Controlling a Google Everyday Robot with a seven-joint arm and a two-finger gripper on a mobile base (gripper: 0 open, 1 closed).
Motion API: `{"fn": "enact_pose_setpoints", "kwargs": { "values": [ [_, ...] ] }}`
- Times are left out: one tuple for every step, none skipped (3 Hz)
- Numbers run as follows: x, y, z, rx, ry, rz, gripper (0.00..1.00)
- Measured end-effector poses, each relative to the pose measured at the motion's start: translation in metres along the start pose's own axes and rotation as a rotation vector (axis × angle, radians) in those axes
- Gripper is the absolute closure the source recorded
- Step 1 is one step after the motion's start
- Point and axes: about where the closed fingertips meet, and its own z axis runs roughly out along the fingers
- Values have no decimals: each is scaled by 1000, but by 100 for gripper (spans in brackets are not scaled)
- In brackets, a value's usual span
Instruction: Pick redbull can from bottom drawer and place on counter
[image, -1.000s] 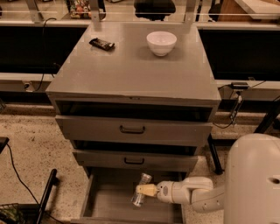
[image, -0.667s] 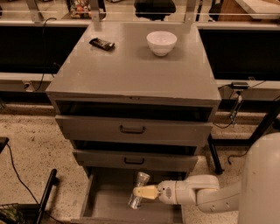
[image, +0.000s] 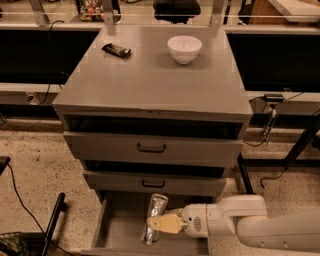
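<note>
the redbull can (image: 156, 205) sits in the open bottom drawer (image: 114, 231), near its middle. it stands nearly upright but leans, its long axis running from a lower end near the drawer's front edge up and slightly right to an upper end that points toward the cabinet. the gripper (image: 155, 223) reaches in from the right at the end of a white arm (image: 235, 225), and its tan fingers (image: 165, 223) are pinched across the can's middle. just above the can's upper end is the front of the middle drawer (image: 200, 185), which is slightly pulled out, as is the top drawer (image: 110, 145) above it; both overhang the back of the bottom drawer. on the counter (image: 150, 80), a white bowl (image: 184, 48) stands toward the back right and a dark wrapped snack bar (image: 116, 50) lies toward the back left, well apart. a black rod (image: 54, 220) leans on the speckled floor (image: 35, 165) to the left of the cabinet.
</note>
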Motion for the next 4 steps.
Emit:
{"fn": "enact_pose_setpoints", "kwargs": {
  "values": [
    [18,-49,-14,-37,-4,-43,100],
    [60,-90,-28,-101,-3,-96,100],
    [134,-129,-49,-186,19,-210,100],
    [218,-166,-69,-278,53,-278,100]
  ]
}}
